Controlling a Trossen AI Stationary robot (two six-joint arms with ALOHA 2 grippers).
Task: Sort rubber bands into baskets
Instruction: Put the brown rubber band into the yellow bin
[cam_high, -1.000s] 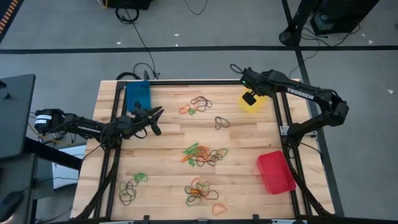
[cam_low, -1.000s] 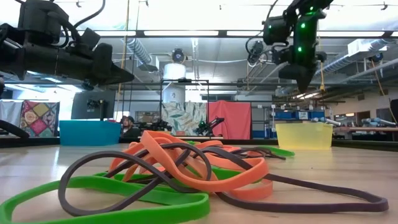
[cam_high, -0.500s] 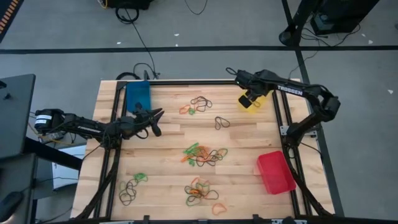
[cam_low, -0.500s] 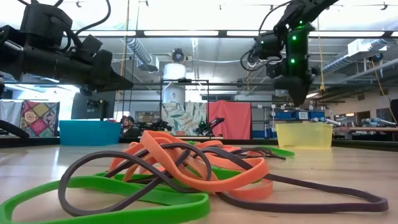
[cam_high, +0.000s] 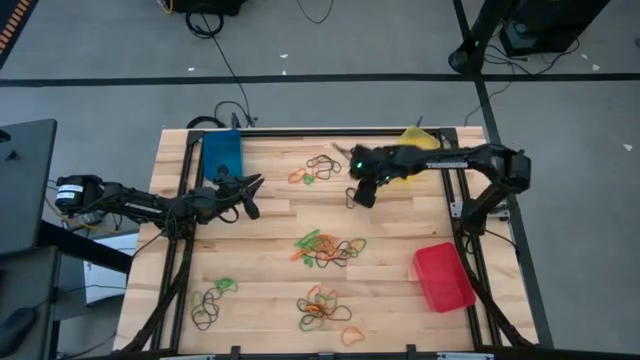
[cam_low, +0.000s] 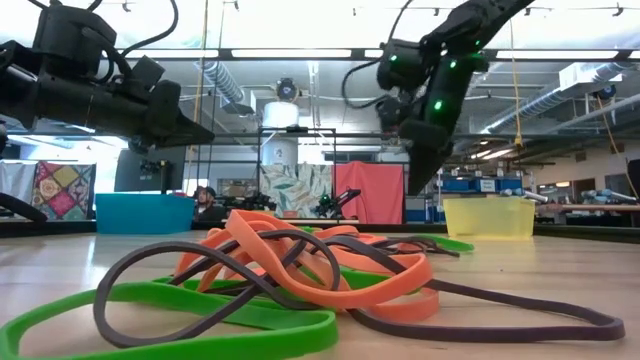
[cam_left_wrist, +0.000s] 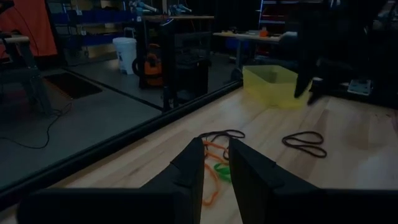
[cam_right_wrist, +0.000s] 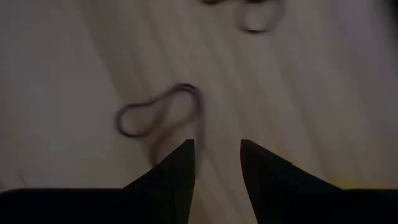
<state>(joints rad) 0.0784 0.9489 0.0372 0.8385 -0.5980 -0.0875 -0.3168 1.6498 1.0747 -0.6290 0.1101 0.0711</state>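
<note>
Hovering the right gripper (cam_high: 360, 196) over the dark band (cam_high: 357, 196) that is lying alone on the table (cam_high: 400, 240), just clear of the far cluster (cam_high: 318, 168). In the right wrist view we are seeing its two fingers (cam_right_wrist: 181, 163) standing apart with a moderate gap and nothing between them; the dark loop (cam_right_wrist: 158, 112) is lying flat on the wood just ahead of the tips.

We are keeping the left gripper (cam_high: 243, 187) waiting near the blue basket (cam_high: 221, 153), fingers (cam_left_wrist: 189, 163) narrowly parted with nothing visible between them.

Bands are lying in several groups: the far cluster, a central tangle (cam_high: 328, 248), a near pile (cam_high: 322, 305) and a green-and-dark group (cam_high: 212, 300) at the near left. The yellow basket (cam_high: 412, 141) is sitting at the far right, partly under the right arm; the red basket (cam_high: 442, 276) is at the near right edge.

We are judging the bands to be very light, soft and limp, with no stiffness to push against. A loop this thin is likely to fold, stretch or spring off a fingertip, and it is lying flush with the table, so a pinch is needing to come straight down with one finger inside the loop and one outside, closing across a single strand. We are favouring the rounded end of the lone loop, where the strand is standing clear of its own other side. In the tangles we are expecting neighbours to drag along, so the lone band is the cleaner take.
</note>
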